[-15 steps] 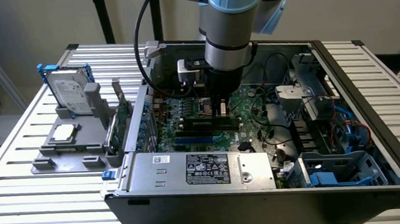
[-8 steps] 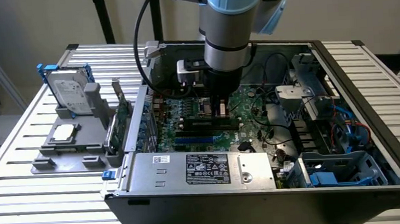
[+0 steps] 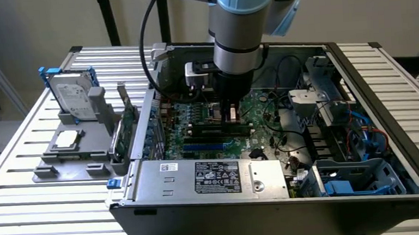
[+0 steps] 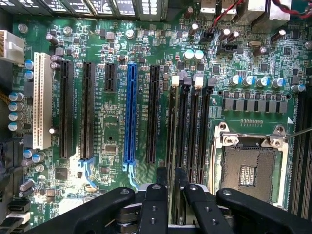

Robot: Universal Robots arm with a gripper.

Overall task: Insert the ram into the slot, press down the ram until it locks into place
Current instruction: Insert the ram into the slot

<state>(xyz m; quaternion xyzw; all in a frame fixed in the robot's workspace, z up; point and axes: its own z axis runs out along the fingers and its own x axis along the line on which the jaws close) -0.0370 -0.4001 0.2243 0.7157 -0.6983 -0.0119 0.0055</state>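
In the exterior view my gripper (image 3: 231, 115) reaches down into the open computer case, just above the green motherboard (image 3: 195, 118). The wrist view has its two black fingers close together, gripper (image 4: 171, 178) still part open around the ram (image 4: 170, 141). The ram appears edge-on as a thin dark strip. It runs along the outermost of several parallel black memory slots (image 4: 191, 131), on the side towards the blue socket. Whether it is seated in that slot cannot be made out. White latches (image 4: 175, 80) sit at the slots' far ends.
A long blue socket (image 4: 130, 112) and black expansion sockets (image 4: 87, 109) lie beside the memory slots; the square silver processor socket (image 4: 251, 170) is on the other side. A power supply (image 3: 206, 178), cables (image 3: 284, 140) and drive cages (image 3: 359, 179) crowd the case. A hard drive (image 3: 73, 96) stands outside.
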